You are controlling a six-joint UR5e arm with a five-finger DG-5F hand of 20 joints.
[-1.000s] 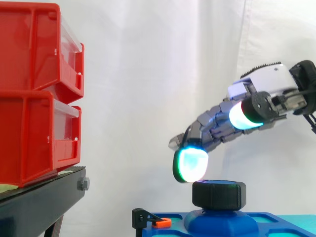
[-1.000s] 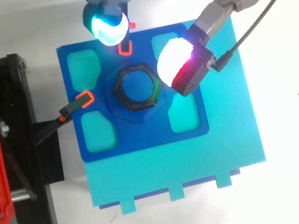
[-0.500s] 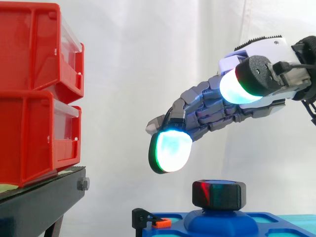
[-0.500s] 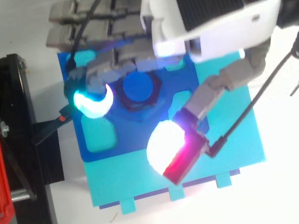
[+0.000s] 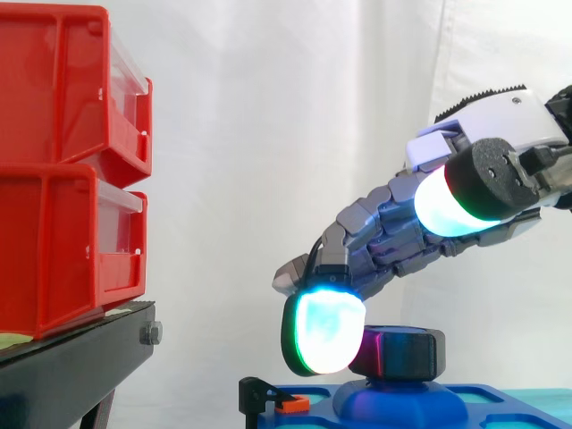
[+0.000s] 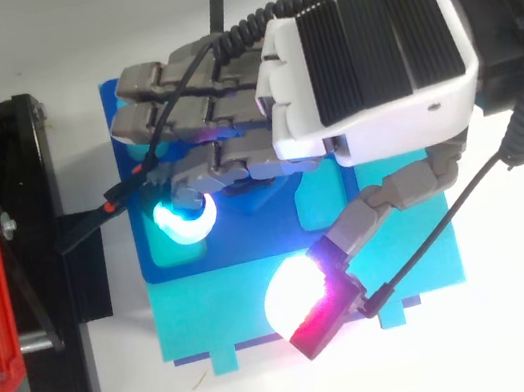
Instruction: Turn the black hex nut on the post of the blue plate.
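The black hex nut point(image 5: 404, 353) sits on the blue post point(image 5: 393, 402) in the middle of the blue plate point(image 5: 500, 395). My hand point(image 5: 490, 121) reaches in from the right and slopes down to the left. Its fingers are gently bent, and one glowing cyan fingertip point(image 5: 323, 335) hangs at the nut's left flank, close to or touching it. The thumb pad point(image 5: 451, 201) stays high and away from the nut. From above, the hand point(image 6: 359, 57) covers the plate's point(image 6: 251, 251) middle and hides the nut. The cyan fingertip point(image 6: 185, 220) is left of centre and the white-magenta thumb pad point(image 6: 300, 296) is near the front edge.
Two stacked red bins point(image 5: 63, 170) stand on a black stand point(image 5: 71, 375) to the left. A black clamp with an orange tip point(image 5: 273, 399) grips the plate's left edge. The plate rests on a teal base point(image 6: 213, 318).
The hand swung from the plate's far edge across over the nut, then dropped. Its cyan fingertip came down beside the nut's left side, and the thumb moved toward the front edge.
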